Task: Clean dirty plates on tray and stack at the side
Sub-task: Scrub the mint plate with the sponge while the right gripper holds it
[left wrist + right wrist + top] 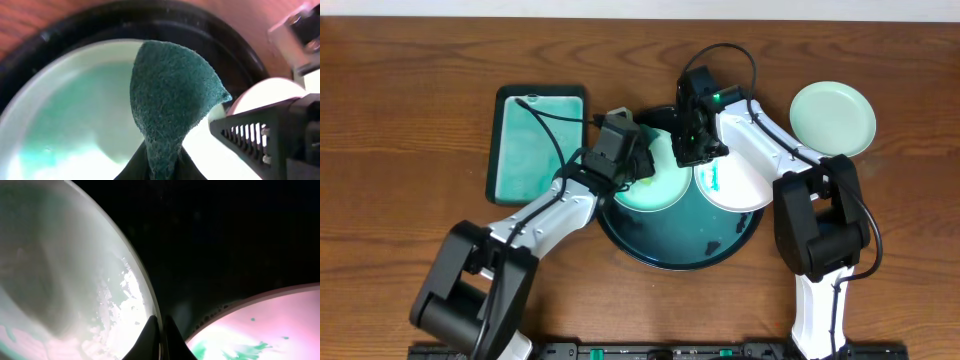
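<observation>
A pale mint-green plate (pixel 658 187) lies in the left of the round black-rimmed tray (pixel 672 250). A white plate (pixel 740 183) with a teal smear leans on the tray's right side. A second mint plate (pixel 833 118) lies on the table at the far right. My left gripper (pixel 638 166) is shut on a dark green sponge (pixel 170 105) held over the mint plate (pixel 65 115). My right gripper (pixel 692 150) is shut on that plate's rim (pixel 150 297); its jaws (pixel 161 326) pinch the edge. The white plate (pixel 260 330) shows beside them.
A rectangular teal tray (pixel 538 145) lies left of the round tray, behind my left arm. The two grippers are close together over the tray; my right gripper's finger (pixel 270 130) shows in the left wrist view. Brown wooden table (pixel 410 120) all round.
</observation>
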`<action>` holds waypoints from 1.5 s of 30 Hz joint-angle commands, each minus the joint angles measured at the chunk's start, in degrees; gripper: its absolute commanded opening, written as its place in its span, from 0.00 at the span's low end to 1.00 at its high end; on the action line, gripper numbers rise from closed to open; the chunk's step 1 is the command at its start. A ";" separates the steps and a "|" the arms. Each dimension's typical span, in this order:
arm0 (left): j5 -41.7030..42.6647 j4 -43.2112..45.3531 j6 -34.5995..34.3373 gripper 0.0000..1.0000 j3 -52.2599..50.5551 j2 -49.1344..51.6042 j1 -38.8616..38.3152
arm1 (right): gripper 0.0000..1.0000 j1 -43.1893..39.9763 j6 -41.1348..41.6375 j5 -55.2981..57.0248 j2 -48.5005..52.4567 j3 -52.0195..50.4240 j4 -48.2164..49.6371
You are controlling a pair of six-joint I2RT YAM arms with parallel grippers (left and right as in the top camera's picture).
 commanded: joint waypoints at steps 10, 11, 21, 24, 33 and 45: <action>-1.07 0.02 7.91 0.43 -0.09 3.17 -0.20 | 0.01 -0.50 0.76 1.60 0.20 0.74 -0.90; -1.70 0.02 8.81 0.43 -0.09 2.71 -0.20 | 0.01 -0.50 0.74 1.60 0.20 0.74 -0.90; -3.54 -1.46 12.94 0.44 -0.11 -2.29 -0.22 | 0.01 -0.50 0.50 1.60 0.20 0.74 -1.09; -3.50 -3.08 12.92 0.43 -0.11 -1.36 -0.33 | 0.01 -0.50 0.50 1.60 0.20 0.74 -1.09; -3.50 -4.42 12.90 0.36 -0.11 1.86 -2.60 | 0.01 -0.46 0.50 1.60 0.20 0.74 -1.09; -3.52 -3.34 12.92 0.30 -0.11 4.59 -2.73 | 0.01 -0.46 0.50 1.60 0.20 0.74 -1.07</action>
